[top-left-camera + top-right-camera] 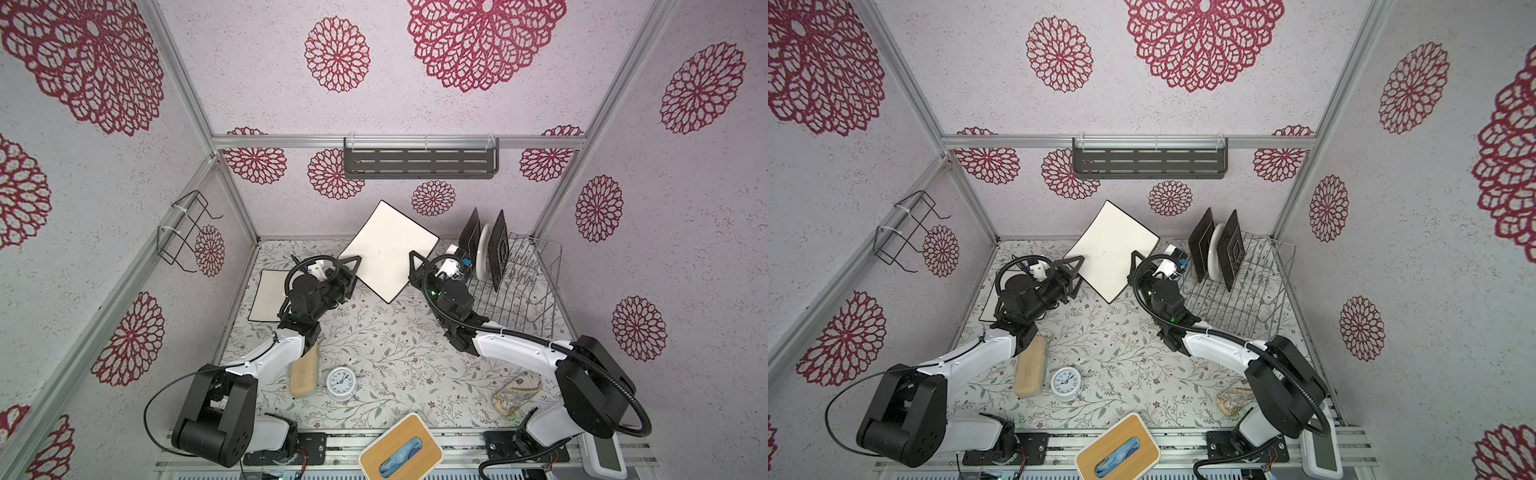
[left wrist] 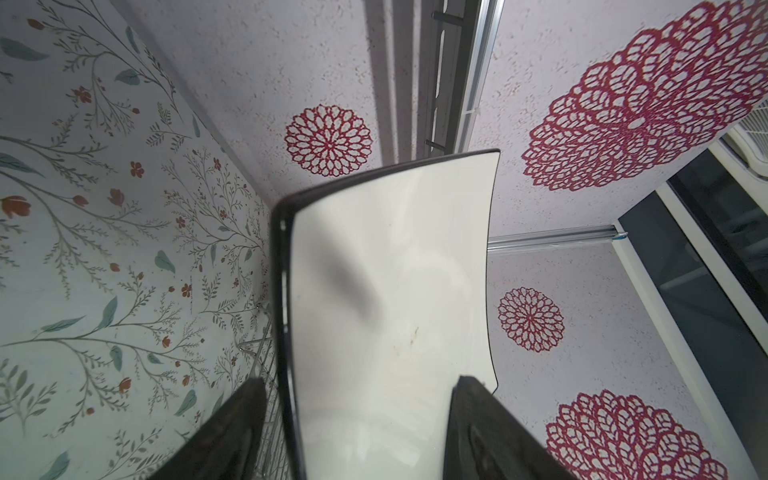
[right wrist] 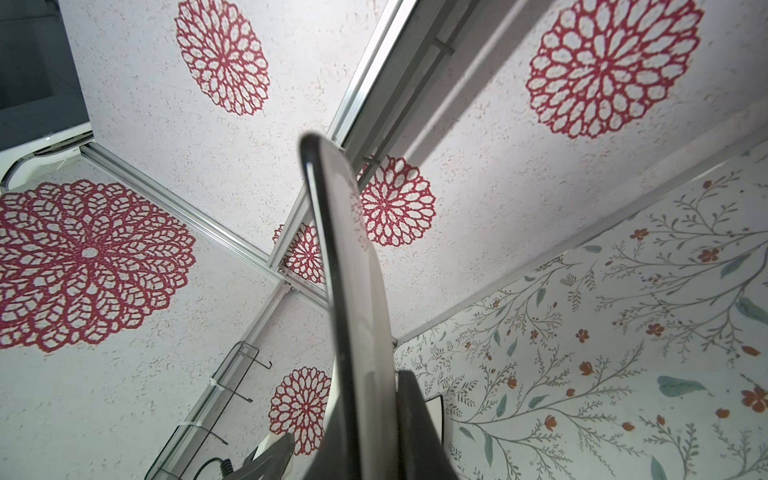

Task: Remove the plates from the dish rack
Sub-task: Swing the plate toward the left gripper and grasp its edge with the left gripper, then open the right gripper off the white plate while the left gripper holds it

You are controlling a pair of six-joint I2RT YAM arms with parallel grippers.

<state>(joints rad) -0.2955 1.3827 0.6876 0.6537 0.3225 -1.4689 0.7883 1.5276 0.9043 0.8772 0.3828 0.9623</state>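
Wood-topped tissue box [image 1: 401,446]: nearest to us, at the front edge of the flowered table [image 1: 395,353].
Alarm clock [image 1: 340,383]: face up just behind that box, beside a pale wooden block [image 1: 304,376] that runs under the left arm.
Clear wrapper [image 1: 515,399]: crumpled on the table, near the base of the right arm.
Flat white plate [image 1: 270,295]: it lies on the table at the left, and we see it partly hidden by the left arm's wrist.
Left gripper [image 1: 351,277]: its jaws are spread wide and straddle the left edge of the raised white plate [image 1: 388,249]. In its wrist view one finger [image 2: 232,432] stands just beside the plate's dark rim, and we cannot tell whether either finger touches.
Right gripper [image 1: 414,268]: clamped tight on the plate's opposite edge. Its wrist view shows us the plate edge-on [image 3: 353,291], rising from between the fingers.
Raised white plate: tilted in the air between the two grippers, clear of the table and to the left of the rack.
Dish rack [image 1: 528,282]: at the right rear of the table. At its far left end we count three plates upright among the prongs: one dark plate [image 1: 469,237], a round white plate [image 1: 483,253] and a second dark plate [image 1: 500,249], the white one between the dark pair.
Black wire basket [image 1: 183,232]: tied to the left wall.
Grey slotted shelf [image 1: 419,162]: hung on the back wall.
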